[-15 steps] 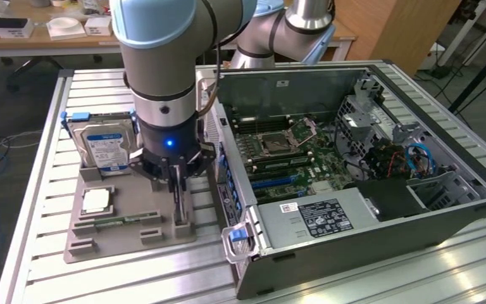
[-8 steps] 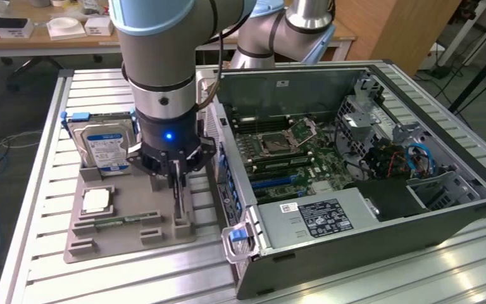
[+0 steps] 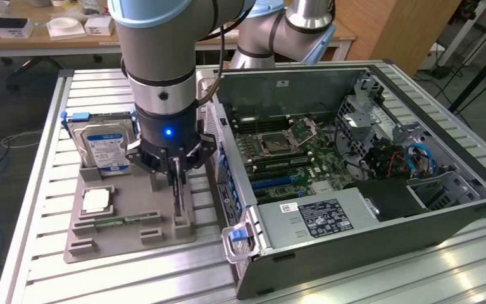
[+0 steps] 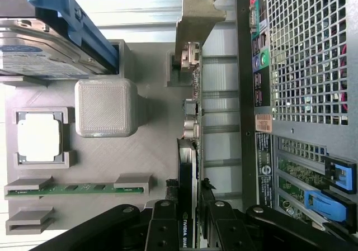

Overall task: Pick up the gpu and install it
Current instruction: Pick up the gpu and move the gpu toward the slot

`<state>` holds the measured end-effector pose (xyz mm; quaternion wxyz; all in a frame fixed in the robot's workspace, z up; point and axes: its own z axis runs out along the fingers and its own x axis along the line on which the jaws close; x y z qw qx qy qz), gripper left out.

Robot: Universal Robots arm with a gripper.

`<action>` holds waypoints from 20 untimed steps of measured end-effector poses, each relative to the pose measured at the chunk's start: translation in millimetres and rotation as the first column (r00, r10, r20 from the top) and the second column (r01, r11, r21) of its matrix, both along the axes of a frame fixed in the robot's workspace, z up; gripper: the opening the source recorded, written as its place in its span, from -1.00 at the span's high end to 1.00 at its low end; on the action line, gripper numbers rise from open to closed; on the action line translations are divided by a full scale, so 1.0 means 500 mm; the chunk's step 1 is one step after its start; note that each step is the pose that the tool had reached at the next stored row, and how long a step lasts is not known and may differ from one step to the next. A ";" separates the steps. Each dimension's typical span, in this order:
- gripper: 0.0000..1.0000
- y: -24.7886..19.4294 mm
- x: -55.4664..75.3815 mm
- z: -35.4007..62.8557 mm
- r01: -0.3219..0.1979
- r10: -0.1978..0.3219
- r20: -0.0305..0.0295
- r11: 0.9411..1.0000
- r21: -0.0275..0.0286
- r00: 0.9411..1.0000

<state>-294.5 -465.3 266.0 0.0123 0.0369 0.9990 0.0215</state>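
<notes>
The gpu [image 3: 180, 201] is a thin black card standing on edge in a slot of the grey holder tray [image 3: 124, 235], next to the open computer case [image 3: 467, 206]. In the wrist view the gpu [image 4: 188, 150] runs from its silver bracket [image 4: 196, 16] down to between the black fingers [image 4: 168, 217]. My gripper [image 3: 175, 172] hangs straight above the card, with a finger pressed against each face. The gripper [image 4: 188, 195] is shut on the gpu, and the card still sits in the holder [image 4: 151, 161].
On the holder a blue-labelled hard drive [image 3: 104, 147] stands upright, with a square chip [image 3: 97, 201] and a green memory stick [image 3: 129, 220] nearby. The case lies open with its motherboard [image 3: 298, 158] and expansion slots facing up. Its rear panel [image 4: 302, 50] is close beside the card.
</notes>
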 end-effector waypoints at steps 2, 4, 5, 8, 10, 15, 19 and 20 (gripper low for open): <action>0.48 0.0000 0.000 0.000 0.000 0.000 0.000 1.000 0.000 1.000; 0.48 0.0000 0.000 0.000 0.000 0.000 0.000 1.000 0.000 1.000; 0.48 0.0000 0.000 0.000 0.000 0.000 0.000 1.000 0.000 1.000; 0.48 0.0000 0.000 0.002 0.000 0.000 0.000 1.000 0.000 1.000; 0.48 0.0001 0.000 0.005 0.000 0.000 0.000 1.000 0.000 1.000; 0.48 0.0000 0.000 0.015 0.000 0.000 0.000 1.000 0.000 1.000; 0.48 0.0000 0.000 0.023 0.000 0.000 0.000 1.000 0.000 1.000; 0.48 0.0001 0.000 0.025 0.000 0.000 0.000 1.000 0.000 1.000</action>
